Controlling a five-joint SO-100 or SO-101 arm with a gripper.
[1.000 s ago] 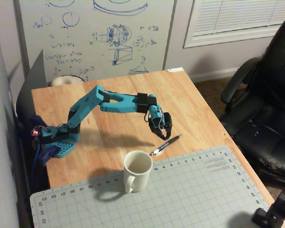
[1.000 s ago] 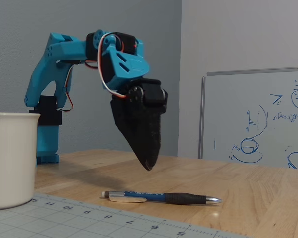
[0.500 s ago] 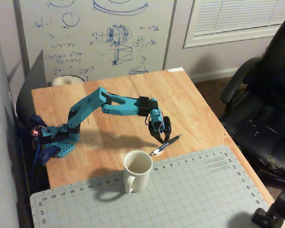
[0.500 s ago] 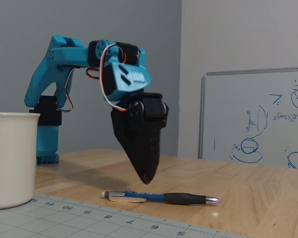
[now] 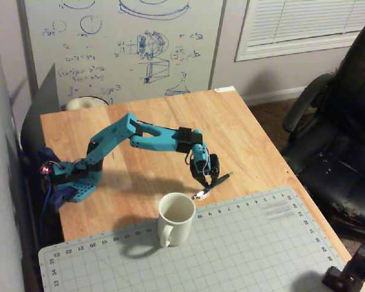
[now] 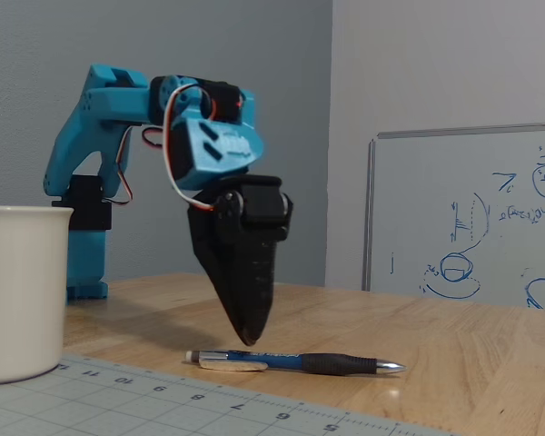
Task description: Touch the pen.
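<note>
pen (image 6: 295,361) lies flat on the wood table (image 6: 490,363) just past the cutting mat (image 6: 118,400) edge, so a short straight drop of the gripper (image 6: 248,338), whose jaws look closed and empty just above its barrel, should make contact. white mug (image 6: 18,291) stands near on the mat in the low fixed view, while farther back the table is open to the whiteboard (image 6: 472,218).

One fixed view high, looking down the table (image 5: 249,131), another low at tabletop, close, both sharing the mug (image 5: 176,218).

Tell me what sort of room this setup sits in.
Probably a home office or hobby workroom. A whiteboard covered in blue sketches leans against the wall, a black office chair stands beside the wooden table, and a gridded cutting mat lies on it.
</note>
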